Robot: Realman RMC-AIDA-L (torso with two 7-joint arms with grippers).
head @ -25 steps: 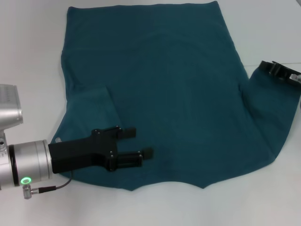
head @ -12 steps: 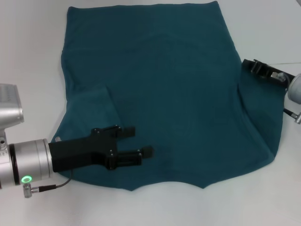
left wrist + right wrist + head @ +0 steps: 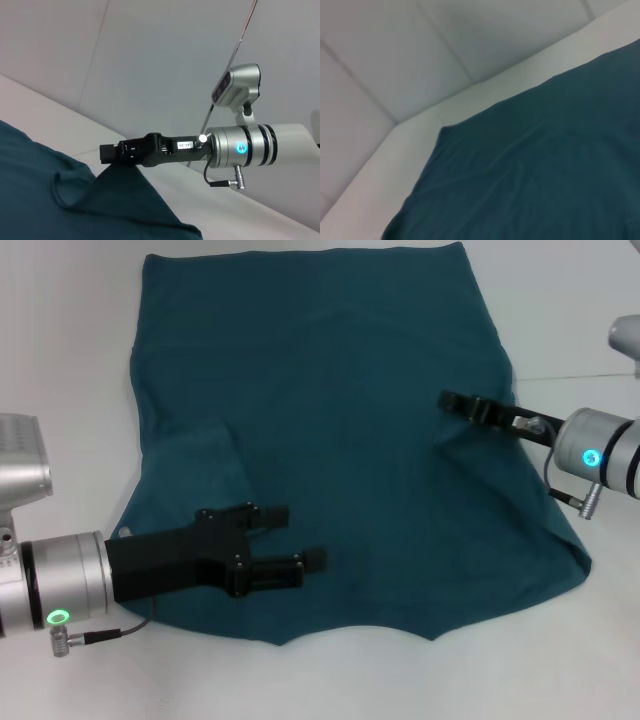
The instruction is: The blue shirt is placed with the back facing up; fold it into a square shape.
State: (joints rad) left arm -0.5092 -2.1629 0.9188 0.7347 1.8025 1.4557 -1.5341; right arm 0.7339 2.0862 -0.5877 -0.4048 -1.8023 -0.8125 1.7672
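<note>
Shirt [image 3: 340,440]: spread flat on bench [image 3: 60,360], filling frame centre. My left claw [image 3: 298,541]: lower left, fingers spread, over shirt's near edge. My right claw [image 3: 452,401]: right of centre, pinching shirt fabric.

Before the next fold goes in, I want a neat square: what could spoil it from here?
The right gripper holds the right sleeve, carried inward over the blue shirt. If it lets go off line, that fold could land crooked. The cloth bunches into a ridge below that gripper, which may be pressed in as a crease. The left gripper hovers open over the shirt's near left part, beside the folded-in left sleeve, and moving off low could drag the fabric.
</note>
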